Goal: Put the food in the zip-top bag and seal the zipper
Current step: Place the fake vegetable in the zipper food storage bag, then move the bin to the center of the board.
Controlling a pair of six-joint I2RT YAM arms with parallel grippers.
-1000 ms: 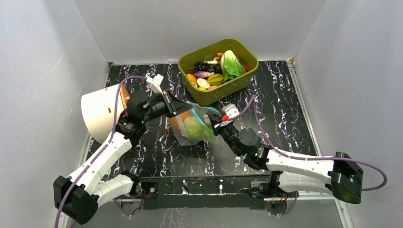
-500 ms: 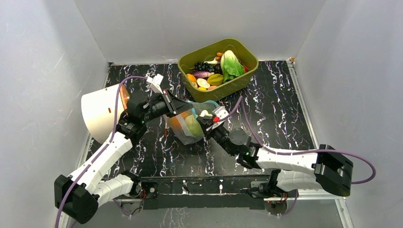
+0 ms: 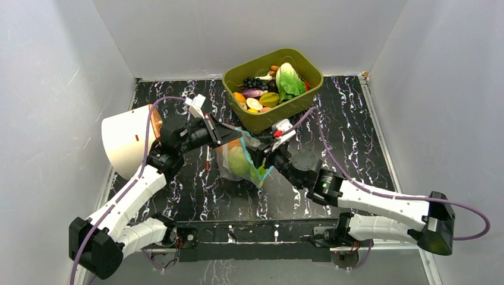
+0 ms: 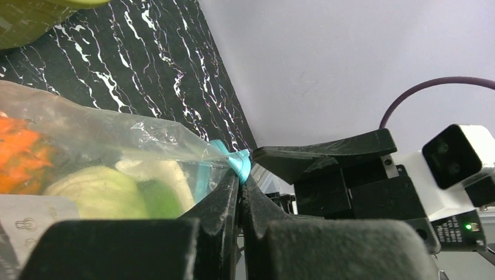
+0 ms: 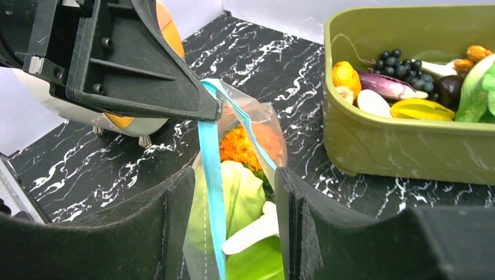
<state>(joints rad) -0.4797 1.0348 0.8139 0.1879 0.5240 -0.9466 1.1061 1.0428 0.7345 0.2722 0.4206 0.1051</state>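
L gripper (image 4: 240,178) pinched shut on zipper (image 5: 209,166) corner. R gripper (image 5: 233,184) open astride zip-top bag (image 5: 264,129). Clamp square on strip, slide slow.

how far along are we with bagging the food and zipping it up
Done: a cabbage and an orange piece sit inside the zip-top bag. In hand: the left claw pinches one end of the zipper; the right claw is open around the bag's top. Left: the zipper's two strips gape apart, unsealed.

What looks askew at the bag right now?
The zip-top bag is held tilted by one zipper corner, pinched in the left end effector; its mouth gapes unsealed, with the cabbage near the opening.
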